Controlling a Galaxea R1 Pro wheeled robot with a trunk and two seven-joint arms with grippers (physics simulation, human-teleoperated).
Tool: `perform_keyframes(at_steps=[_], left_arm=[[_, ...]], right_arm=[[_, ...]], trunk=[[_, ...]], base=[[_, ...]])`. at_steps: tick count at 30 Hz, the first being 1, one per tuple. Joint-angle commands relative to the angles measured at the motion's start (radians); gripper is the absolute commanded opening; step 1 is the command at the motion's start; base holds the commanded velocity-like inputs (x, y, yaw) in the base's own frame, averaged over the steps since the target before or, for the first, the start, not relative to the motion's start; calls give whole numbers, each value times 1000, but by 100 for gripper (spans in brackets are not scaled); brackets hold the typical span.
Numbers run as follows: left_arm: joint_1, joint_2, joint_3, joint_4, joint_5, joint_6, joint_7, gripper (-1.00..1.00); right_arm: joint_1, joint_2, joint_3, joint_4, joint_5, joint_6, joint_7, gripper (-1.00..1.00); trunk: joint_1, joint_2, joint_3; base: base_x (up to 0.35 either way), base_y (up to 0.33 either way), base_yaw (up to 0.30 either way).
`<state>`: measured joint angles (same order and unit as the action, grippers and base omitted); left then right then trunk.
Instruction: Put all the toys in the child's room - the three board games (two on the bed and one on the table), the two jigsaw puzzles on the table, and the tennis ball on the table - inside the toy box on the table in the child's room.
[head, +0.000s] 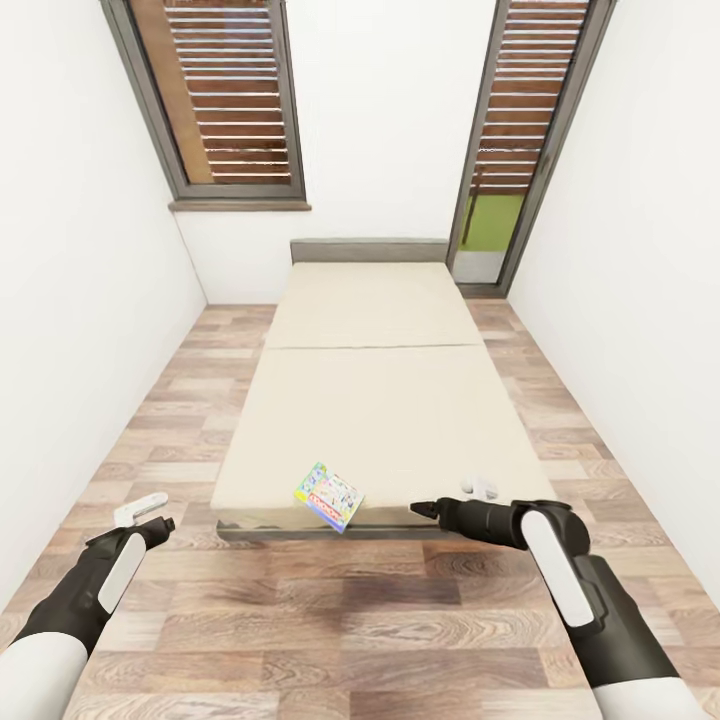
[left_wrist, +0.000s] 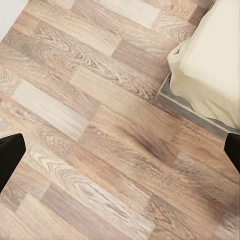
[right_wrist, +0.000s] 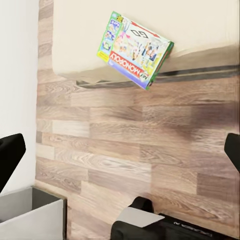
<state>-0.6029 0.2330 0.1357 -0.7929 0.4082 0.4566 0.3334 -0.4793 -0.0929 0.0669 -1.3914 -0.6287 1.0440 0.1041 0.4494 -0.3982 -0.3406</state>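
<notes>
Matt wood-plank floor (head: 330, 620), cloth bed (head: 380, 400)

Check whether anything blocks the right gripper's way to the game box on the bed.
Nothing visible does. The game box lies at the bed's near edge, partly overhanging it; the right gripper hangs beside it, with open air between.

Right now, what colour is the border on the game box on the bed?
Green, around the board game; the right wrist view shows it best.

A wood-plank floor (head: 330, 620) runs between white walls (head: 70, 250), with a brown slatted shutter (head: 230, 90) on one side and another shutter (head: 525, 90) over green ground (head: 492, 222) outside.
</notes>
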Motion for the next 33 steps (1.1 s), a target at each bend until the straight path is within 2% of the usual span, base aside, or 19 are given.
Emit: perform_keyframes(at_steps=[1,7,19,23,26,28,33], left_arm=[[0,0,-1,-2,11,4,7,100],[0,0,-1,-2,11,4,7,100],[0,0,-1,-2,11,4,7,100],[0,1,-1,-2,11,4,7,100],[0,1,-1,-2,11,4,7,100],[0,2,-1,-2,11,4,7,100],[0,2,-1,-2,11,4,7,100]], right_arm=[[3,-1,1,11,23,3,10,100],[22,-1,0,50,53,3,11,100],[37,-1,1,190,72,3,10,100],[39,0,2,243,113,3,9,100],[47,1,2,294,165,3,10,100],[49,1,2,319,185,3,10,100],[51,2,3,377,204,-25,8,100]], trunk=[[1,-2,0],[1,-2,10],[1,-2,30],[1,-2,37],[1,-2,42],[1,-2,45],[1,-2,53]], base=[[0,0,0],[0,0,0],[0,0,0],[0,0,0],[0,0,0],[0,0,0],[0,0,0]])
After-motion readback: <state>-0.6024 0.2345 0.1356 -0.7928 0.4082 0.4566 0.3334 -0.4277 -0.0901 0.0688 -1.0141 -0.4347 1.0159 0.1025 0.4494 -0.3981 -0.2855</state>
